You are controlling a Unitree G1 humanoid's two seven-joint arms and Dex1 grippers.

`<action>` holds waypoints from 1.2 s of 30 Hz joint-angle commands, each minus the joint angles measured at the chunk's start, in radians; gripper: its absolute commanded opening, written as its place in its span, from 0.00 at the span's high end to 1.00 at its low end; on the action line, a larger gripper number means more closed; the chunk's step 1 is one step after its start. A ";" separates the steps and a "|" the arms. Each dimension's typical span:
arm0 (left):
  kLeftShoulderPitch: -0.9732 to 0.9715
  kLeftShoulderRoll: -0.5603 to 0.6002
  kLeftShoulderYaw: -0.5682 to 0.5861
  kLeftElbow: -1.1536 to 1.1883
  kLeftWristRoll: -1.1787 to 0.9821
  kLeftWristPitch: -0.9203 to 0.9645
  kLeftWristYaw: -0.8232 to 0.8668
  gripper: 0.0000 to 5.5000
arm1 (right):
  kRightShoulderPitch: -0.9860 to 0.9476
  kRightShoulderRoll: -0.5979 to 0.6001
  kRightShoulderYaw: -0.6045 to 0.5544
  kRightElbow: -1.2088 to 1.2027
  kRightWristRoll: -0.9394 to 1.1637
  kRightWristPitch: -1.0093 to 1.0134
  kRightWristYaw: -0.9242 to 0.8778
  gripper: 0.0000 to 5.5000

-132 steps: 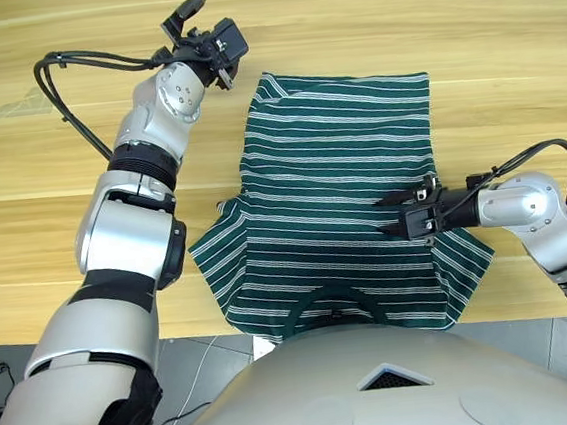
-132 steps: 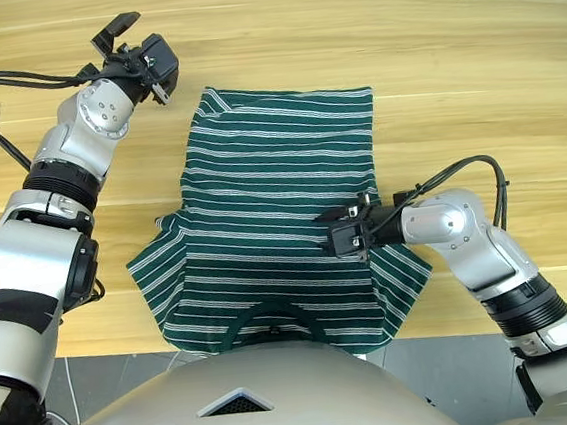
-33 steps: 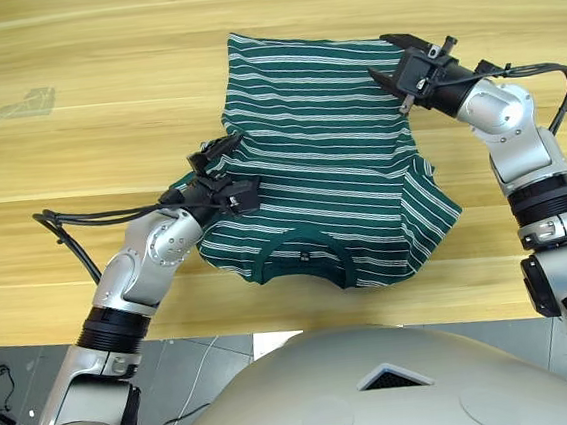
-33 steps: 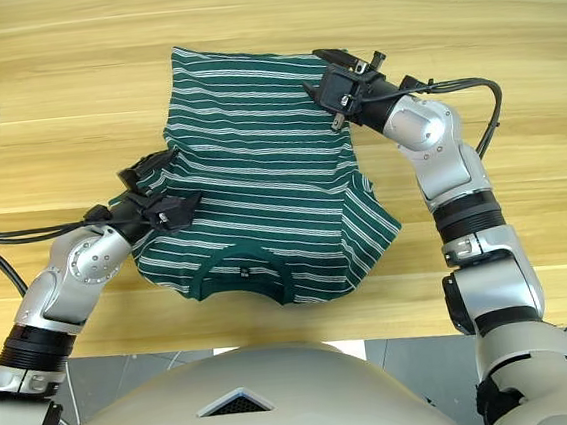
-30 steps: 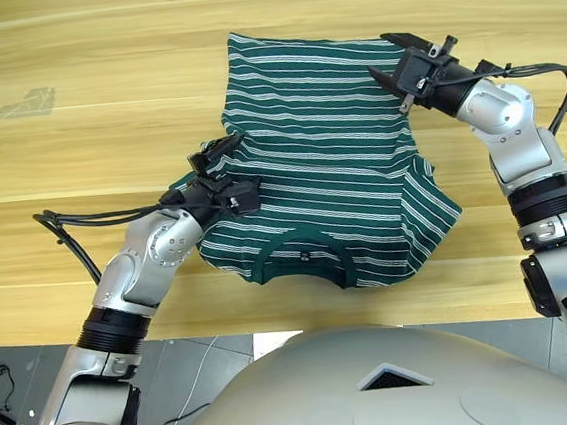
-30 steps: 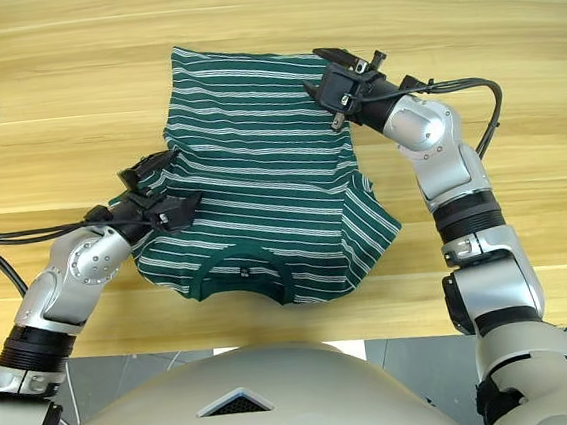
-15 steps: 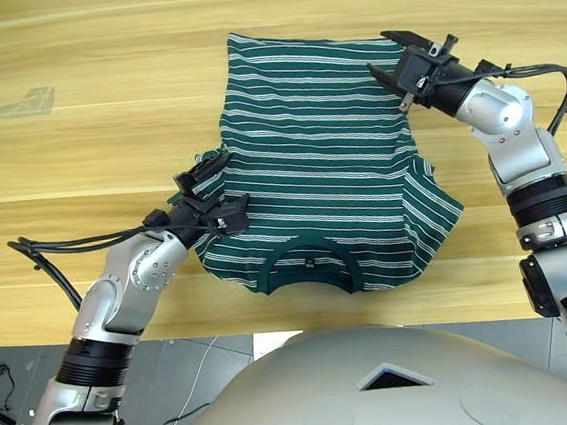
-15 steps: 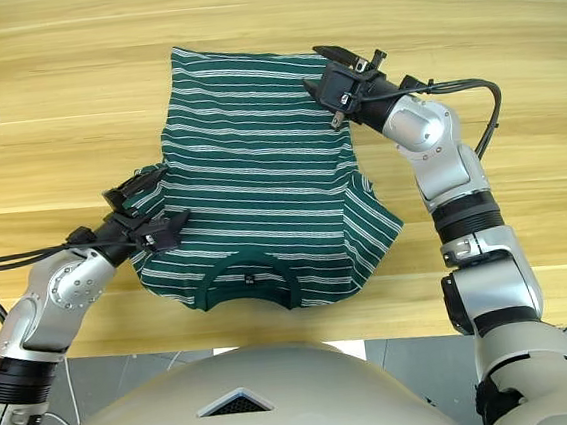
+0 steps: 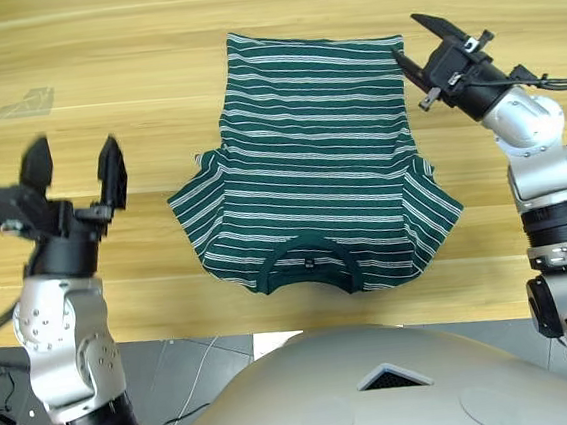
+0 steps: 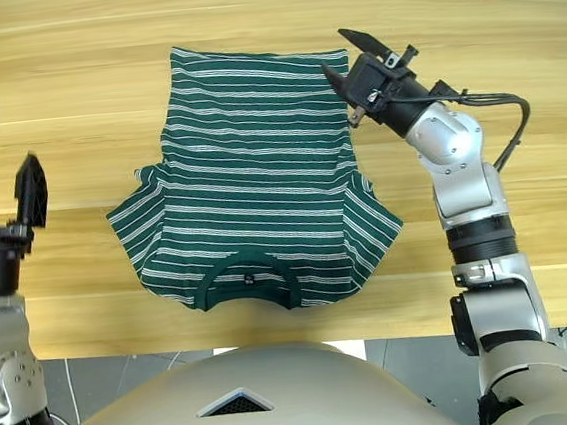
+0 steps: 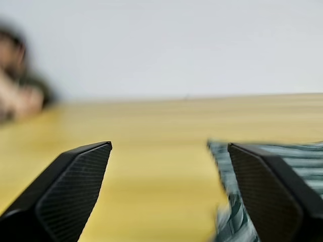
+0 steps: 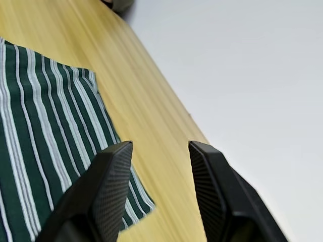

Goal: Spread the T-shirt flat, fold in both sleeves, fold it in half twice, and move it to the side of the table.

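T-shirt (image 9: pixel 315 169): spread flat, sleeves unfolded. Left gripper (image 9: pixel 72 157): released left sleeve, withdrawn left, fingers wide, empty. Right gripper (image 9: pixel 416 42): lifted off far-right hem, fingers parted, empty. Your next step: sleeves.

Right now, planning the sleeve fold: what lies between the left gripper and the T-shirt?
Bare table, in the left eye view, between left gripper and T-shirt.
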 commanded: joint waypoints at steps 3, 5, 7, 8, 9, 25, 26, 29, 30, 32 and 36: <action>0.029 -0.134 -0.058 0.066 -0.068 0.171 0.113 0.22 | 0.049 -0.012 -0.029 -0.091 0.020 0.053 0.006 0.63; 0.008 -0.133 -0.087 0.095 -0.021 0.197 0.133 0.22 | 0.053 -0.009 -0.030 -0.102 0.021 0.059 0.008 0.63; -0.019 -0.128 -0.114 0.111 0.013 0.207 0.131 0.22 | 0.055 -0.005 -0.027 -0.108 0.020 0.063 0.008 0.63; -0.029 -0.127 -0.124 0.118 0.028 0.208 0.127 0.22 | 0.054 -0.003 -0.025 -0.109 0.020 0.064 0.009 0.63; -0.040 -0.126 -0.137 0.133 0.046 0.212 0.124 0.22 | 0.053 -0.002 -0.023 -0.108 0.019 0.065 0.010 0.63; -0.080 -0.158 -0.145 0.154 0.103 0.241 0.123 0.70 | 0.069 -0.003 -0.014 -0.109 0.020 0.070 0.023 0.62; -0.082 -0.160 -0.142 0.156 0.105 0.240 0.127 0.73 | 0.069 -0.002 -0.013 -0.107 0.020 0.070 0.024 0.62; -0.089 -0.162 -0.139 0.165 0.108 0.239 0.128 0.81 | 0.065 0.002 -0.007 -0.099 0.016 0.070 0.024 0.62; -0.091 -0.161 -0.139 0.167 0.110 0.239 0.126 0.85 | 0.063 0.003 -0.006 -0.097 0.015 0.070 0.024 0.62; -0.096 -0.158 -0.140 0.175 0.117 0.235 0.122 0.92 | 0.059 0.006 -0.001 -0.086 0.012 0.067 0.019 0.62; -0.102 -0.160 -0.138 0.184 0.124 0.232 0.118 1.00 | 0.058 0.011 0.003 -0.077 0.011 0.067 0.015 0.62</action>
